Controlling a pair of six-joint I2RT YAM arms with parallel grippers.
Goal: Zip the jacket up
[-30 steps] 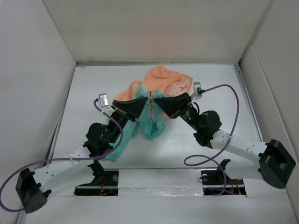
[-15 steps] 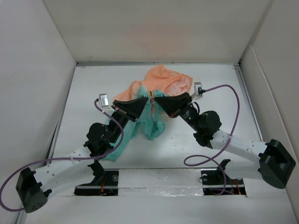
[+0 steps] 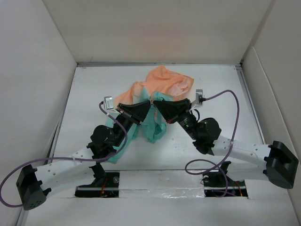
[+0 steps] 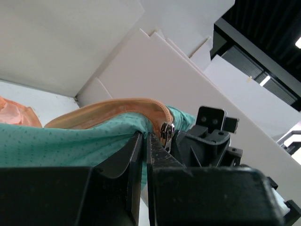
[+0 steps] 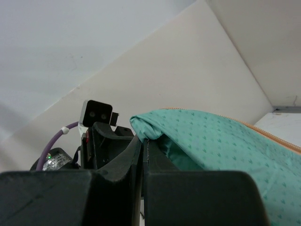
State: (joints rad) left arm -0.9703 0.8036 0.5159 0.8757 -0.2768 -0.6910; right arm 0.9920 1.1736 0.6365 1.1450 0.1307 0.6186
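The jacket (image 3: 162, 87) lies bunched mid-desk, orange hood far, teal hem near, and its front opening is lifted where the two arms meet. The left pincer (image 4: 145, 137) is closed on teal fabric just beside the metal zipper slider (image 4: 166, 130), apparently to steady that edge; the right pincer (image 5: 142, 141) is clamped on the slider's pull tab, likely to draw the zipper up. The white desk (image 3: 89, 108) sits boxed in by plain white walls (image 3: 155, 28)

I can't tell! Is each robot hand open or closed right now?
Left gripper: closed on the jacket.
Right gripper: closed on the jacket.
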